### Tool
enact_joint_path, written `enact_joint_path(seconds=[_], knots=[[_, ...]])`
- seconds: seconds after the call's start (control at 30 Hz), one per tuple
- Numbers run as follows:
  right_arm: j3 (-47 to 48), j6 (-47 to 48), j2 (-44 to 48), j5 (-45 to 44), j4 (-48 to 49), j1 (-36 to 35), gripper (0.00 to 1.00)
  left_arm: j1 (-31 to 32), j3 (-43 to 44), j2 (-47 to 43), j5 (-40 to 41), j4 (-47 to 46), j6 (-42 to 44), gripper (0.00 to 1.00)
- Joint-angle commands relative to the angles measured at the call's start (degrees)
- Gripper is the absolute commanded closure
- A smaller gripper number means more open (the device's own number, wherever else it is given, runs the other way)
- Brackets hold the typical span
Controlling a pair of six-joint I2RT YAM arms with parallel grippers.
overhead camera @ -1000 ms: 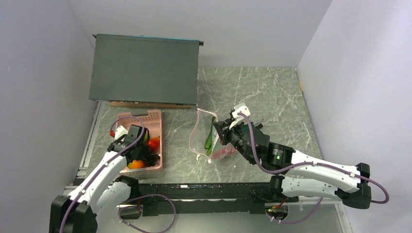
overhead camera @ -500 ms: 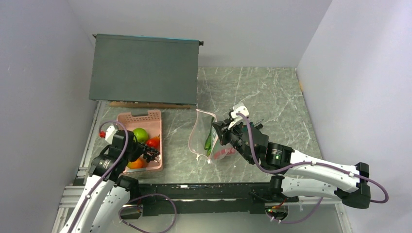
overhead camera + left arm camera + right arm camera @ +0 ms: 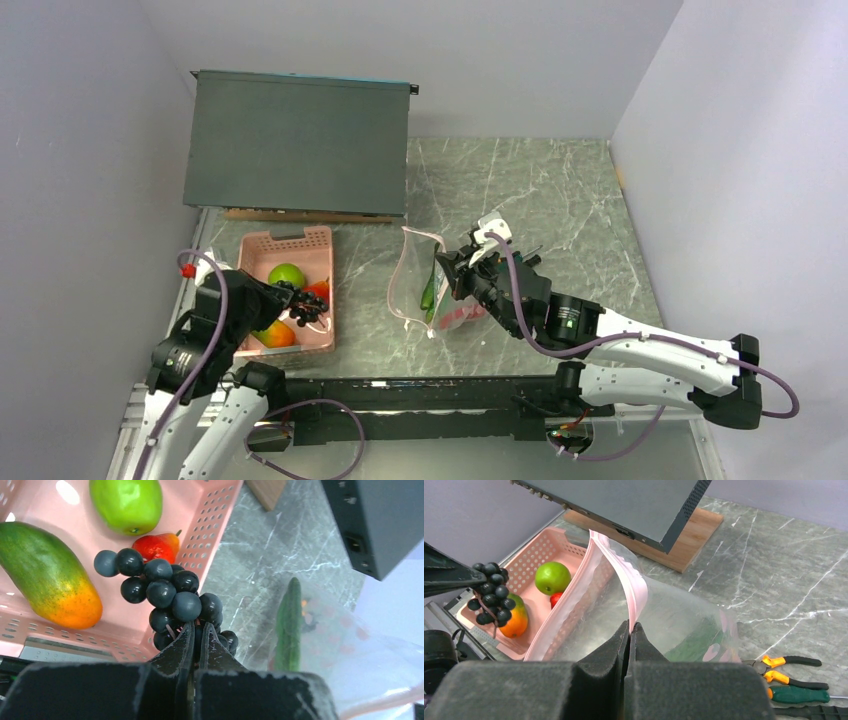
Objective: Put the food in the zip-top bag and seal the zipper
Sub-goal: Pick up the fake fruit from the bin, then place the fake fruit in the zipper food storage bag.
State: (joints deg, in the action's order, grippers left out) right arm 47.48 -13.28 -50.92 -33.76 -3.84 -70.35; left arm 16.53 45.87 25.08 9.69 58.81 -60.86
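Observation:
My left gripper [image 3: 196,630] is shut on the stem of the dark grape bunch [image 3: 167,592], which hangs above the near right corner of the pink basket [image 3: 300,240]. A green apple [image 3: 127,502], a red-orange fruit [image 3: 157,546] and a green-orange mango [image 3: 47,590] lie in the basket. My right gripper [image 3: 630,626] is shut on the zipper [image 3: 624,580], a pink strip, and holds the clear zip-top bag [image 3: 415,285] up with its mouth gaping toward the basket. A long green pod [image 3: 696,642] lies inside the bag.
A dark grey box [image 3: 297,140] on a wooden board stands behind the basket, close to the bag's top. Orange- and black-handled pliers [image 3: 794,677] lie on the marble table right of the bag. Walls close in left, right and behind.
The left gripper closed on the grape bunch in the basket, then the arm drew back and lifted the bunch up. The right arm and the bag stayed put.

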Motion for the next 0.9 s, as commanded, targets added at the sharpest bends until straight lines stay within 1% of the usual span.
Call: enact_joint_path(seconds=[0.0,0.07,0.13,0.2,0.3,0.43,0.57,0.67,0.73,0.8,0.87], knots=[[0.9,-0.7,1.5,0.0,1.2,-0.3,1.00,-0.2,5.1,-1.7,-2.3,1.3,3.4,1.00],[0.7,-0.7,1.6,1.2,1.7,-0.3,1.00,-0.2,6.6,-2.4,-5.1,0.8,4.7,1.00],[0.4,-0.2,1.3,1.3,2.2,-0.2,1.00,-0.2,7.5,-3.3,-9.4,-1.8,6.9,1.00],[1.1,-0.9,0.7,0.7,1.1,-0.2,1.00,-0.2,7.9,-3.9,-14.7,-5.5,9.1,1.00],[0.9,-0.6,0.6,2.5,2.1,-0.2,1.00,-0.2,8.4,-3.5,-22.6,-9.7,10.4,1.00],[1.5,-0.8,-0.1,1.6,1.0,-0.2,1.00,-0.2,10.1,0.5,-36.8,-16.3,14.7,1.00],[0.8,-0.3,-0.1,2.9,2.5,-0.3,1.00,0.1,14.0,5.6,-45.3,-17.9,18.2,1.00],[1.6,-0.8,-1.1,1.9,0.9,-0.2,1.00,0.8,15.0,6.5,-48.9,-22.5,18.8,1.00],[1.6,-0.8,-1.3,2.6,1.4,-0.2,1.00,2.6,15.0,7.2,-48.8,-24.9,17.8,1.00],[1.1,-0.2,-1.5,3.1,2.7,-0.2,1.00,7.9,13.9,8.3,-46.8,-28.5,16.7,1.00],[1.4,-0.4,-2.0,2.3,1.8,-0.2,1.00,15.4,14.6,11.2,-42.7,-29.1,17.8,1.00]])
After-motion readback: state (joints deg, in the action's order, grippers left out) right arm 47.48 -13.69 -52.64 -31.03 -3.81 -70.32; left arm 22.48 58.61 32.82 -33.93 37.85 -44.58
